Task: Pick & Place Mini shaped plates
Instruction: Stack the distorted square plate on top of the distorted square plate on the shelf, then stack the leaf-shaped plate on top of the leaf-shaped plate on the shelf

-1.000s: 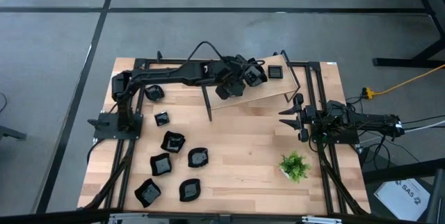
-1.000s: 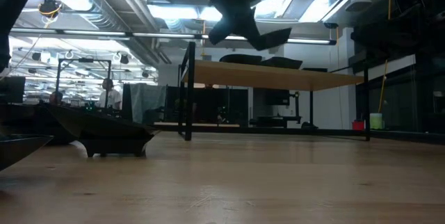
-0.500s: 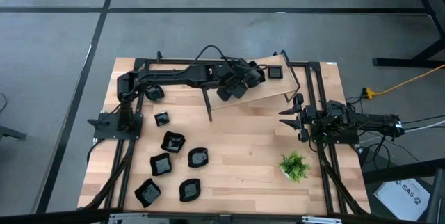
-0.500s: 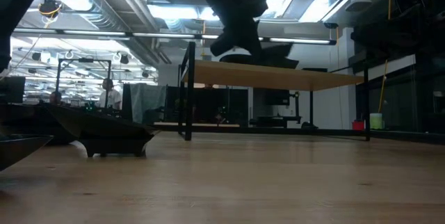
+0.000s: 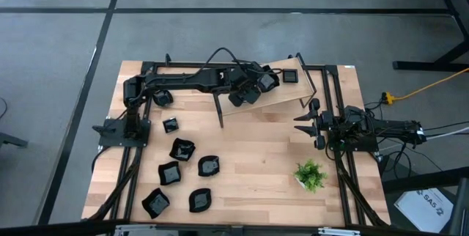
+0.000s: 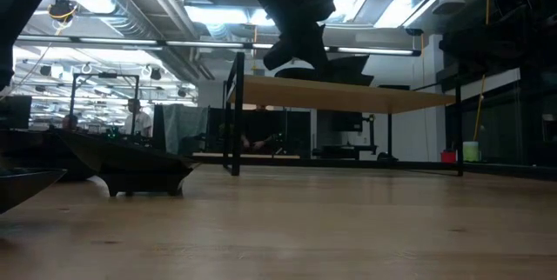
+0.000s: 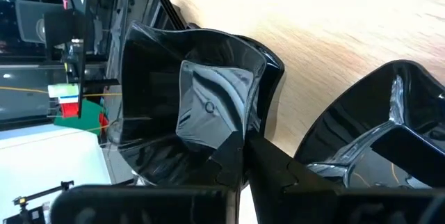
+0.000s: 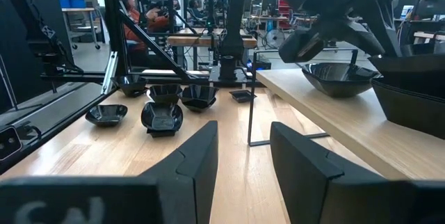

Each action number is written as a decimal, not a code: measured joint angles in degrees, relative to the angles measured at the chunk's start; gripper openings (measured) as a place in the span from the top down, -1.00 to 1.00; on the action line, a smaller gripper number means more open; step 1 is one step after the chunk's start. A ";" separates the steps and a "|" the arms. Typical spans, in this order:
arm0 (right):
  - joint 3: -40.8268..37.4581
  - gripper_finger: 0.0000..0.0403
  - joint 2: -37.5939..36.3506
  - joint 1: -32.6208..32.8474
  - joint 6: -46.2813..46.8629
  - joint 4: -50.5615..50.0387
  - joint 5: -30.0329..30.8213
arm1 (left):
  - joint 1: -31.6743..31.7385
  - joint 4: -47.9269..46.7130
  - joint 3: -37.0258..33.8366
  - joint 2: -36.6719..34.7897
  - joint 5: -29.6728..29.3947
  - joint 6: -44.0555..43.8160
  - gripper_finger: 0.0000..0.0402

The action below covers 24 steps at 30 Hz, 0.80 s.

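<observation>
Several glossy black mini shaped plates lie on the table's left half. A raised wooden shelf stands at the far middle. My left gripper reaches over the shelf, slanting down, shut on one wavy-edged plate that sits in another plate on the shelf top. A third plate lies close beside it, and a square plate rests flat farther along the shelf. My right gripper waits open and level at the table's right edge, holding nothing. My left gripper pinches the plate's near rim between its two fingers, one finger above the rim and one under it. The fingers come slanting down from the table's left side. The plate's underside rests in another plate on the shelf top, its hollow facing up.
A small green potted plant stands near the front right. Black frame rails run along both sides of the table. The shelf stands on thin black legs. People sit in the room beyond the table.
My left gripper has sunk toward the shelf with the plate. The plate hung tilted above the shelf a second ago and now sits in another plate on the shelf top. Over the last half second nothing has visibly moved.
</observation>
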 joint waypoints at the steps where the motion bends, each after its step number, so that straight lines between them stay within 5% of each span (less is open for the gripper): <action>1: 0.00 0.35 0.00 0.00 0.00 0.00 -0.01 | -0.15 0.00 0.00 0.00 -0.16 0.00 0.91; 18: 0.00 0.35 0.00 0.00 0.00 0.00 0.01 | -1.02 -0.33 0.00 -0.52 -5.15 -1.88 0.41; 24: 0.00 0.35 0.00 0.01 0.00 0.00 -0.01 | -1.71 -3.02 0.00 -5.45 -4.42 -9.08 0.37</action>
